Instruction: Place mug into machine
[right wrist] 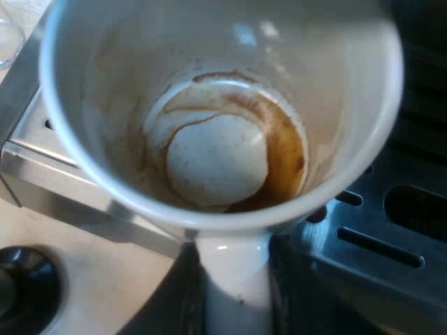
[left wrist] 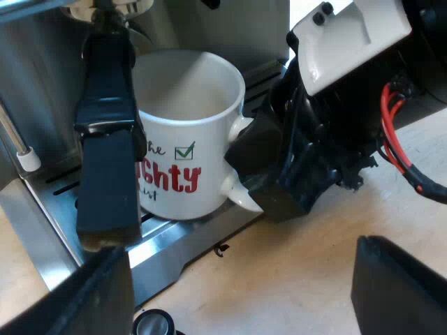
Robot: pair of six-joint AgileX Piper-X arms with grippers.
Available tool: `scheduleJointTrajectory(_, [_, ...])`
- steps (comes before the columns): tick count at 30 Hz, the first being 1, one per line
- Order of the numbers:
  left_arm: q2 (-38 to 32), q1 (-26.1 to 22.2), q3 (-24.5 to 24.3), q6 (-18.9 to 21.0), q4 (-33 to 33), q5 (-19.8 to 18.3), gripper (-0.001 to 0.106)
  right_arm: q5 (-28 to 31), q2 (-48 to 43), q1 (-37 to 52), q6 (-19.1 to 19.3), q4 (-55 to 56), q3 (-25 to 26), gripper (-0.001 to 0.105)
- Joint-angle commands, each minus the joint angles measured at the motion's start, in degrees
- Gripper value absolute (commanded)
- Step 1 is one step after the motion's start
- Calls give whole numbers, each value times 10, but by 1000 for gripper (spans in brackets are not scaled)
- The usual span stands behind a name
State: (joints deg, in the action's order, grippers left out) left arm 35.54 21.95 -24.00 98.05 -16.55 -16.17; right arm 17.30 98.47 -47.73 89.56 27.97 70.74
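**Mug on the drip tray, right gripper on its handle**

Look into the white mug (right wrist: 216,160) first. Inside you see a brown ring of coffee residue around the pale bottom, with faint stains up the wall. On the outside it carries red lettering and a green check mark.

The mug's base is at the slotted drip tray (left wrist: 181,241) of the espresso machine (left wrist: 42,84). You cannot tell whether its full weight rests there. The metal holder's dark handle (left wrist: 105,139) reaches out from above the mug and crosses in front of the mug's side.

Your right gripper (left wrist: 255,157) comes in at the mug's handle, roughly level with the mug's middle. Its black fingers are clamped on that handle, one on each side.

Your left gripper (left wrist: 241,272) hangs well apart from the mug, above the wooden table (left wrist: 293,279), looking down at the mug. Its fingers are spread wide and are not gripping anything.

A black tamper knob (left wrist: 154,324) stands on the table between the left gripper and the mug. A steam wand (left wrist: 21,150) with a white tip hangs on the side of the mug away from its handle.
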Motion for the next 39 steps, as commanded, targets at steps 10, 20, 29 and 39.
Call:
scheduleJointTrajectory(10, [-6,-2,-1,0,2,-3,66,18,-7,0,2,-23,11,41])
scheduleJointTrajectory(20, [-6,-2,-1,0,2,-3,66,18,-22,-12,0,-12,11,52])
scheduleJointTrajectory(29, [-11,-2,-1,0,2,-10,66,22,-68,-58,-19,30,11,52])
scheduleJointTrajectory(39, [-66,-2,-1,9,-1,-16,66,44,-105,-63,-76,94,9,52])
